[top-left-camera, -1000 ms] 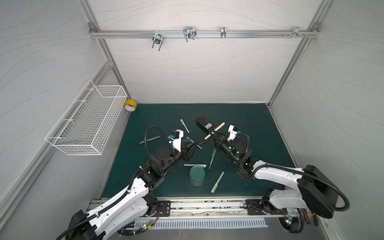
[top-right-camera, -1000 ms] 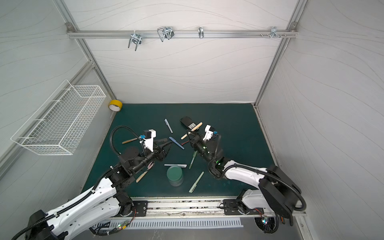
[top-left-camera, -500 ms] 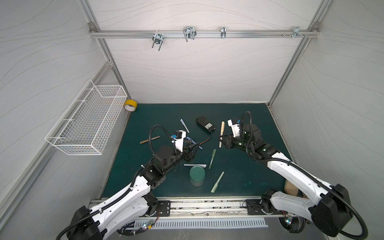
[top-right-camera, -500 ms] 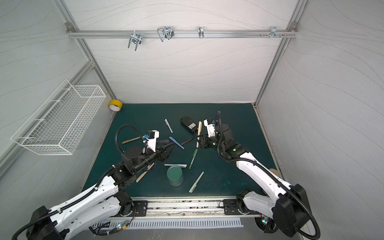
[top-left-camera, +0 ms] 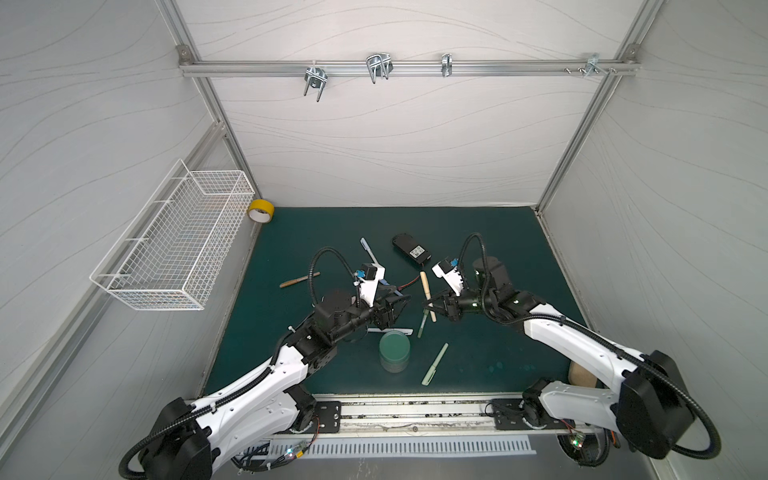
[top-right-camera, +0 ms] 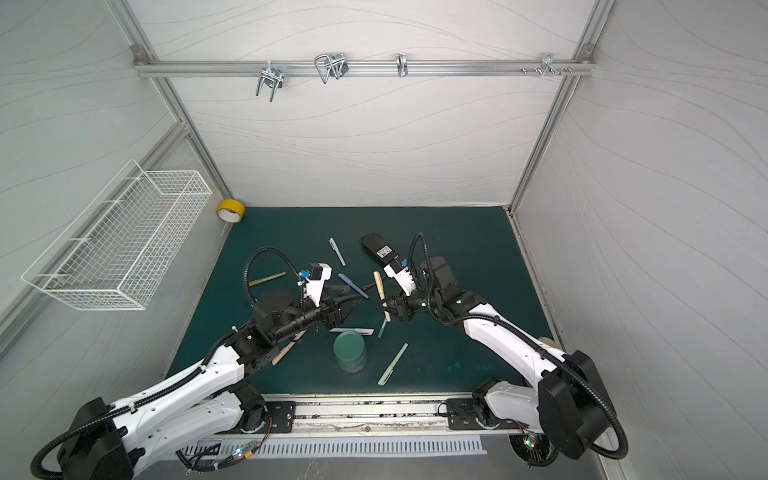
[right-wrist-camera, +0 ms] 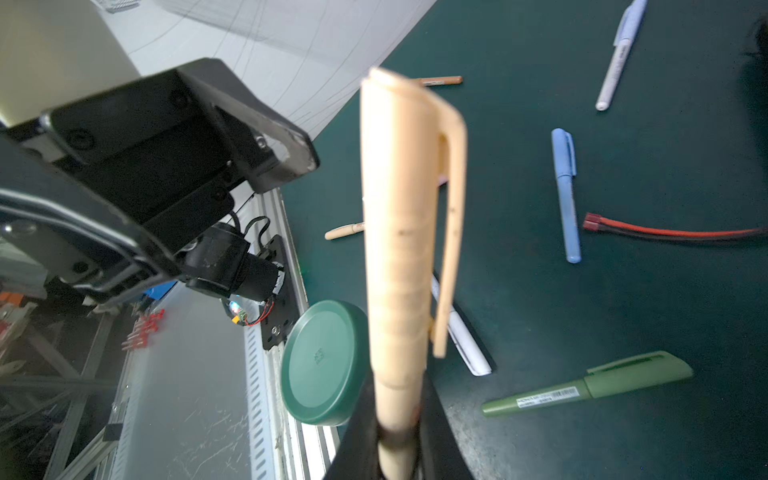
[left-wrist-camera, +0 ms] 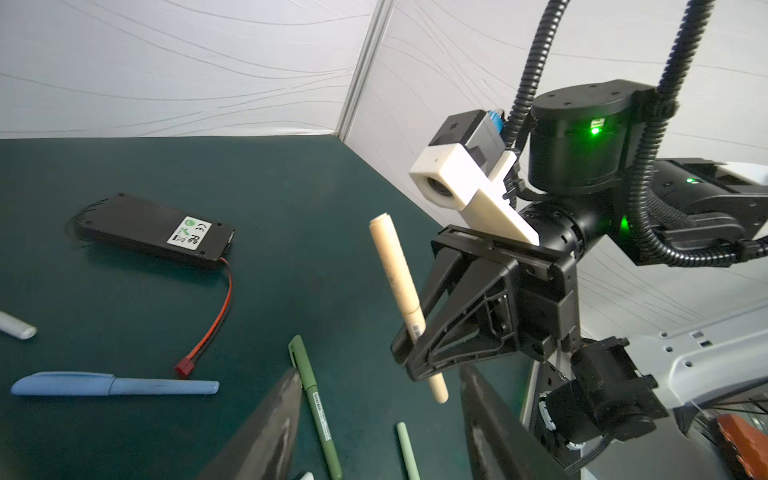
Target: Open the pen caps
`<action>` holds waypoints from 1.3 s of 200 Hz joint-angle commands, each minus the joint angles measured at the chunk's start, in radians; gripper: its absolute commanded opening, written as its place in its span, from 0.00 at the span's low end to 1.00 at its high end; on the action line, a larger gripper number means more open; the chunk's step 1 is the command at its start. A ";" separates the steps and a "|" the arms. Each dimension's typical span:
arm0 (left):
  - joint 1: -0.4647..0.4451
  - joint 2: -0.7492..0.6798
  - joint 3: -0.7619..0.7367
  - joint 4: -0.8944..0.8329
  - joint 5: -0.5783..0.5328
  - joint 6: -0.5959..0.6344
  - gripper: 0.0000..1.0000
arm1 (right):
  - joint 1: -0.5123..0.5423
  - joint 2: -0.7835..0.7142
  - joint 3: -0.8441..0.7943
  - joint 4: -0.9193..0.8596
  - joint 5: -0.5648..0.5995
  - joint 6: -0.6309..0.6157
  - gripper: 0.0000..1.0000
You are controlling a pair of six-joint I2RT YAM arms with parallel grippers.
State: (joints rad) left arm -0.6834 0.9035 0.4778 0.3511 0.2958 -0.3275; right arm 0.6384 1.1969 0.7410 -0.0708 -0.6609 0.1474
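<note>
Beyond the gap between my left gripper (top-left-camera: 400, 305) and right gripper (top-left-camera: 428, 305) lay a flat black plastic battery pack (top-left-camera: 409, 248) with a red wire. Nearer my base than both stood a round green-lidded jar (top-left-camera: 394, 349). Far past the left one sat a yellow tape roll (top-left-camera: 260, 211) and a white wire basket (top-left-camera: 178, 249).

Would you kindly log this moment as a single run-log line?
right gripper: shut on tan pen, cap on | left gripper: open, empty, facing pen

Bright, even light is washing both top views, walls (top-left-camera: 83, 124) bowing at edges. In the right wrist view the tan pen (right-wrist-camera: 399, 249) is sitting out of focus, close-up.
</note>
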 commanded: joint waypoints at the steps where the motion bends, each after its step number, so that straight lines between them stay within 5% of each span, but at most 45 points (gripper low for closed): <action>1: -0.003 0.021 0.039 0.062 0.083 -0.007 0.62 | 0.036 -0.006 -0.002 0.039 -0.034 -0.069 0.00; 160: -0.003 0.098 0.042 0.135 0.093 -0.053 0.56 | 0.112 0.015 -0.009 0.070 -0.065 -0.119 0.00; 260: -0.003 0.121 0.047 0.160 0.135 -0.070 0.31 | 0.141 0.040 -0.002 0.068 -0.060 -0.135 0.00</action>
State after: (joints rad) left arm -0.6834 1.0107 0.4908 0.4480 0.4080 -0.3893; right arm 0.7708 1.2339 0.7372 -0.0193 -0.7006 0.0486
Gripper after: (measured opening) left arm 0.353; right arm 0.138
